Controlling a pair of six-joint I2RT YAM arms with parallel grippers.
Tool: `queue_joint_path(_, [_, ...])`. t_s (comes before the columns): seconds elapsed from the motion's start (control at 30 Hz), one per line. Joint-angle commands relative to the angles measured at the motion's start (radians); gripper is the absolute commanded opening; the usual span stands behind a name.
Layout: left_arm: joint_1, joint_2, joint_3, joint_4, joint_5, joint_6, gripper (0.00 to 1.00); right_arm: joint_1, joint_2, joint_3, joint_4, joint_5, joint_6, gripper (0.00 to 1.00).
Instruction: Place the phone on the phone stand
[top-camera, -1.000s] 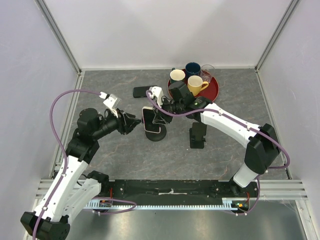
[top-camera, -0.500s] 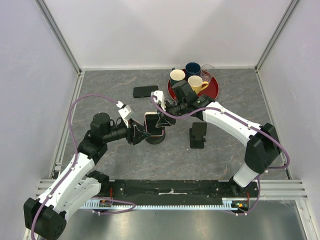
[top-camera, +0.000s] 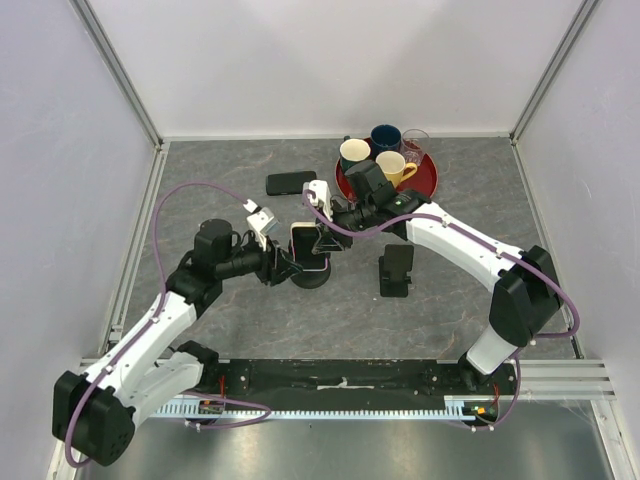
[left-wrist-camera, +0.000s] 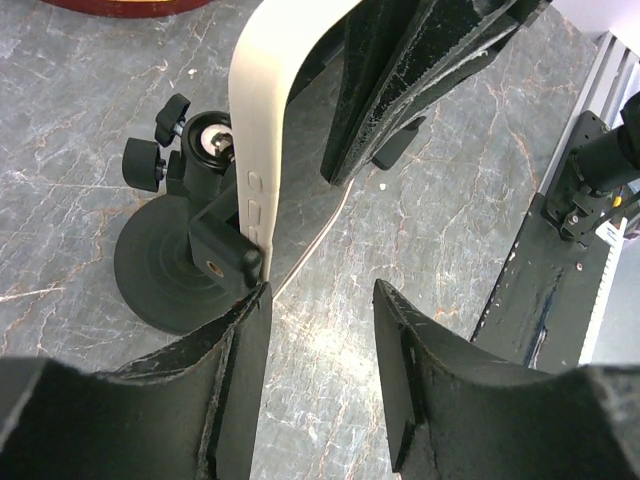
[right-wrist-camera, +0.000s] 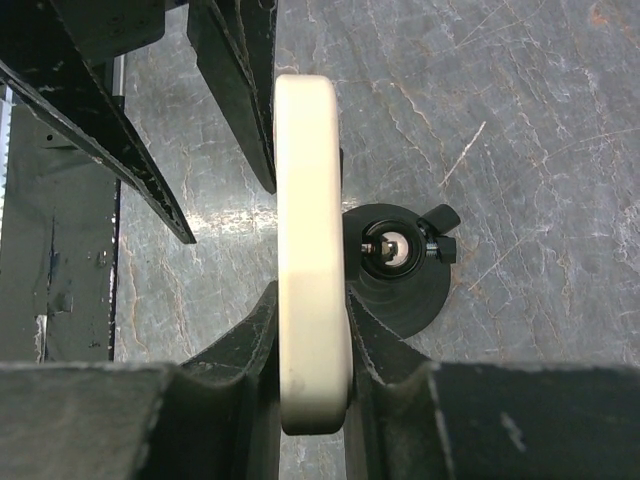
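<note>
A phone in a cream case (top-camera: 309, 246) stands on edge over the black round-based phone stand (top-camera: 312, 274). My right gripper (top-camera: 326, 238) is shut on the phone; in the right wrist view both fingers press the phone's faces (right-wrist-camera: 312, 250) beside the stand's ball head (right-wrist-camera: 392, 248). In the left wrist view the phone's side (left-wrist-camera: 262, 130) rests against the stand's holder arm (left-wrist-camera: 222, 245); whether it is seated I cannot tell. My left gripper (top-camera: 290, 266) is open and empty, up beside the phone, its left finger (left-wrist-camera: 240, 370) close to the holder.
A second black phone (top-camera: 291, 183) lies flat behind. Another black stand (top-camera: 396, 270) sits to the right. A red tray (top-camera: 428, 182) at the back holds three mugs and a glass. The black base rail (left-wrist-camera: 550, 270) lies at the front, well away from the left gripper.
My left arm has moved slightly right and down, bringing its open gripper to the phone's edge. The right gripper has shifted the phone slightly right, over the stand.
</note>
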Motion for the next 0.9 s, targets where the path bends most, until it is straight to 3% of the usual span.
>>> queue_joint_path(0.0, [0.007,0.027,0.068,0.042,-0.086,-0.003,0.52,0.005,-0.027,0.006,-0.004,-0.057,-0.012,0.04])
queue_joint_path(0.13, [0.007,-0.011,0.145,-0.045,-0.127,-0.033,0.53,0.005,-0.030,0.006,-0.005,-0.055,-0.015,0.04])
queue_joint_path(0.23, [0.007,-0.064,0.160,-0.103,-0.236,-0.022,0.57,0.005,-0.032,0.001,-0.004,-0.057,-0.018,0.04])
queue_joint_path(0.37, [0.007,-0.105,0.108,-0.068,-0.256,0.024,0.68,0.005,-0.026,0.001,-0.004,-0.065,-0.019,0.03])
queue_joint_path(0.43, [0.007,-0.078,0.097,-0.047,-0.221,0.045,0.81,0.005,-0.021,0.006,-0.005,-0.066,-0.019,0.03])
queue_joint_path(0.5, [0.007,-0.052,0.094,-0.029,-0.172,0.056,0.88,0.005,-0.024,0.006,-0.005,-0.066,-0.021,0.03])
queue_joint_path(0.67, [0.007,0.011,0.074,0.053,-0.068,0.079,0.88,0.005,-0.026,0.000,-0.007,-0.068,-0.022,0.02])
queue_joint_path(0.87, [0.007,0.080,0.073,0.071,-0.012,0.082,0.79,0.005,-0.021,0.003,-0.007,-0.071,-0.026,0.01])
